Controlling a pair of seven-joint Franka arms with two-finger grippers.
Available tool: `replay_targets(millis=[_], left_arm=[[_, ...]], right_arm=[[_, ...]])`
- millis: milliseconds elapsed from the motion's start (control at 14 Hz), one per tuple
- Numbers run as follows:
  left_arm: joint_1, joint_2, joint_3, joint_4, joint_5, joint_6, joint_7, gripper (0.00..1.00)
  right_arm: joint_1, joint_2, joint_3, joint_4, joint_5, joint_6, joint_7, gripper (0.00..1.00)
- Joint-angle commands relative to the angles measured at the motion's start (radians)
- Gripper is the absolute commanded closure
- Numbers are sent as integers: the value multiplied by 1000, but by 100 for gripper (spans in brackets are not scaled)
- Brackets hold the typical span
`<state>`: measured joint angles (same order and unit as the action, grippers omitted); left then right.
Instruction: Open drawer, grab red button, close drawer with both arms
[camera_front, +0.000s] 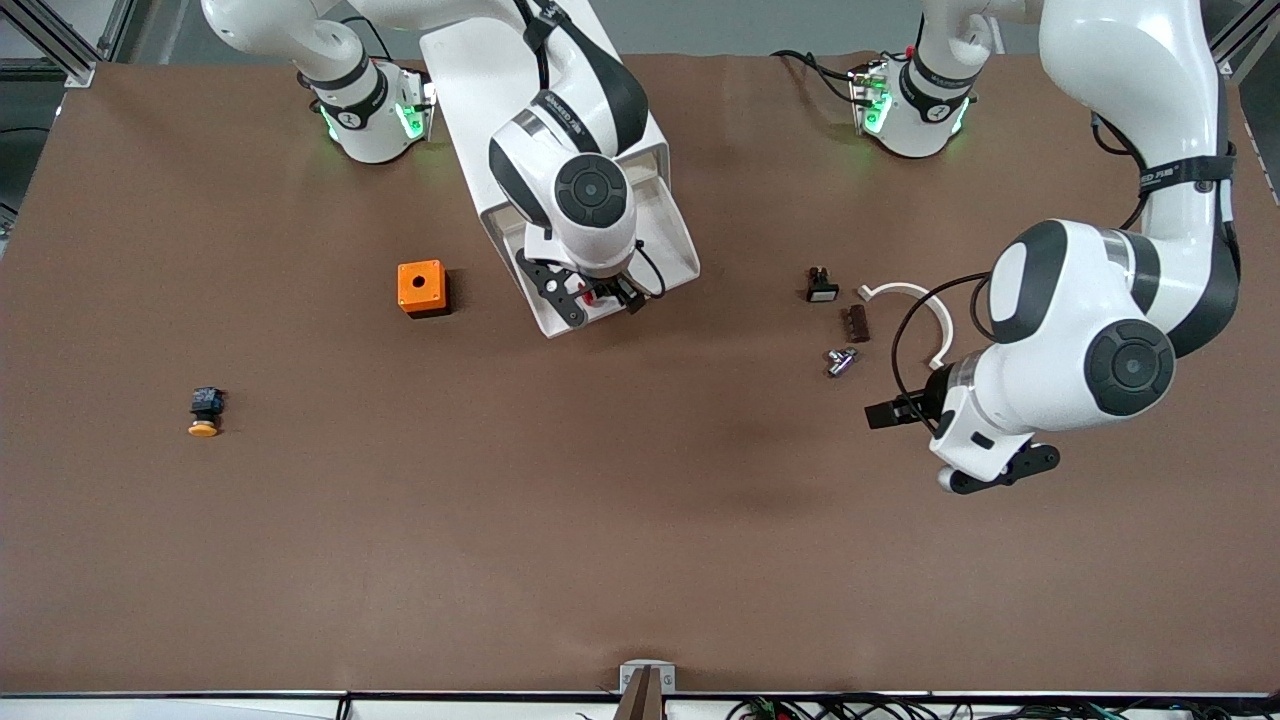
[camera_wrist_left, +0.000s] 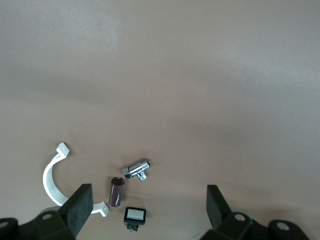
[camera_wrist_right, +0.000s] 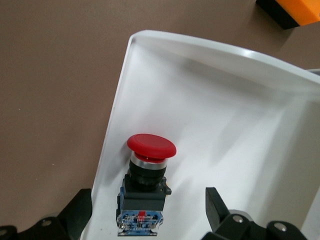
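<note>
A plain brown table (camera_front: 620, 520) fills the scene, matte and bare toward the front camera. The yellow-capped button (camera_front: 204, 412) lies nearest that camera, at the right arm's end. The left gripper (camera_wrist_left: 147, 210) waits, fingers spread and holding nothing, over bare table beside a chrome fitting (camera_front: 840, 361), a dark cylinder (camera_front: 856, 323), a white clip (camera_front: 915, 315) and a small switch (camera_front: 821, 285). Farther from the camera, beside the orange box (camera_front: 421, 288), the white drawer (camera_front: 672, 225) is pulled open. The button (camera_wrist_right: 144, 185) lies in it against the side wall, between the right gripper (camera_wrist_right: 147, 212)'s released fingers. It looks light and rigid; its smooth cap may slip, so the blocky black body seems the better hold.
</note>
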<state>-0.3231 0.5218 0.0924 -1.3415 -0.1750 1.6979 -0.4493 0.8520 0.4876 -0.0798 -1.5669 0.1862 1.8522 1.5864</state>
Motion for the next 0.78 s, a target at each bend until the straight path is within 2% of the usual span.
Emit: replay_targets(millis=[0, 71, 285, 498, 641, 712], left_arm=[[-8, -88, -5, -91, 32, 23, 4, 0], [-8, -95, -6, -100, 32, 26, 3, 0], [-11, -109, -11, -99, 32, 26, -2, 0], [-8, -124, -16, -97, 32, 26, -3, 0], [-10, -126, -17, -93, 32, 31, -2, 0], [-11, -126, -17, -93, 32, 35, -3, 0]], right_arm=[[15, 8, -9, 1, 19, 13, 15, 0], [19, 8, -9, 1, 21, 13, 15, 7], [22, 8, -9, 1, 19, 12, 15, 46], [32, 8, -9, 2, 19, 12, 15, 76], [36, 8, -9, 5, 18, 10, 14, 89], [36, 8, -9, 10, 18, 7, 15, 91]])
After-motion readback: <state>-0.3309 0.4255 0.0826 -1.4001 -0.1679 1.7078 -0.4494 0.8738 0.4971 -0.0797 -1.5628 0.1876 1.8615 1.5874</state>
